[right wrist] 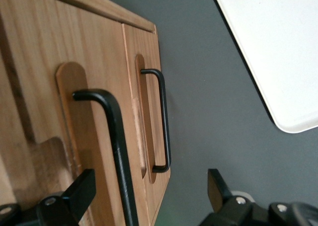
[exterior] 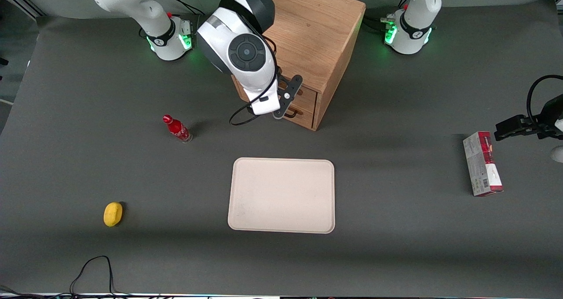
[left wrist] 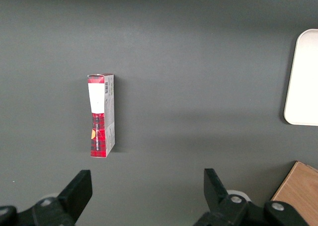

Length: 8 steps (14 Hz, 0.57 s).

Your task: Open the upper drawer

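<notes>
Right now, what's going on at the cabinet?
The right arm's gripper is at the front of the wooden cabinet, fingers open and straddling the upper drawer's black bar handle. It has not closed on it, and the upper drawer looks shut. The lower drawer's handle is untouched. The beige tray lies nearer the front camera.

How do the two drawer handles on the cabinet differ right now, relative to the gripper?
The upper drawer handle passes between the open fingers of the gripper; the lower drawer handle lies clear of them, nearer the table. The upper handle looks thicker in the wrist view, the lower one thinner, since it is farther from the camera. Both are black bars over routed recesses, and both drawers look shut.
</notes>
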Tool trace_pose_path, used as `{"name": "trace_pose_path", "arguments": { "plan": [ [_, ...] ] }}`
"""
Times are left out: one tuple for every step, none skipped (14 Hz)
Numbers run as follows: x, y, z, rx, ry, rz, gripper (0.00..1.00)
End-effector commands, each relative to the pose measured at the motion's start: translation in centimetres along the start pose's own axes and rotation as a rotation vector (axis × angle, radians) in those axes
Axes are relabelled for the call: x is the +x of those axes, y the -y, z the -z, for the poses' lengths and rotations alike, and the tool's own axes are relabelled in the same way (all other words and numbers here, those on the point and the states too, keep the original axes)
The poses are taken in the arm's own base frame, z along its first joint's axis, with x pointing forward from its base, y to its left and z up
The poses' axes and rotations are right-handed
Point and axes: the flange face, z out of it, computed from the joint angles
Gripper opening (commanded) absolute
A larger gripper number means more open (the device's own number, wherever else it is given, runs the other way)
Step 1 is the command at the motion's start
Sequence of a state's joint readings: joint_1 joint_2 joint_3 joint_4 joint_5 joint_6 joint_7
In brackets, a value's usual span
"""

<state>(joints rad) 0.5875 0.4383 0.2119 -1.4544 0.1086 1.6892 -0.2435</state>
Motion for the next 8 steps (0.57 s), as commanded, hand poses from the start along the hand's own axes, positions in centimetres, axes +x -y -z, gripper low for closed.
{"name": "trace_pose_path", "arguments": {
  "plan": [
    [0.6, -0.7, -0.8, -0.012, -0.016, 0.022, 1.00],
    [0.7, -0.9, -1.0, -0.020, -0.018, 0.024, 1.00],
    [0.8, -1.2, -1.3, -0.040, -0.012, 0.045, 1.00],
    [0.9, -1.3, -1.4, -0.045, -0.014, 0.066, 1.00],
    [0.9, -1.5, -1.4, -0.047, -0.018, 0.072, 1.00],
    [0.9, -2.0, -1.5, -0.046, -0.021, 0.067, 1.00],
    [0.9, -2.3, -1.5, -0.046, -0.022, 0.066, 1.00],
    [0.9, -2.6, -1.4, -0.047, -0.023, 0.083, 1.00]
  ]
}}
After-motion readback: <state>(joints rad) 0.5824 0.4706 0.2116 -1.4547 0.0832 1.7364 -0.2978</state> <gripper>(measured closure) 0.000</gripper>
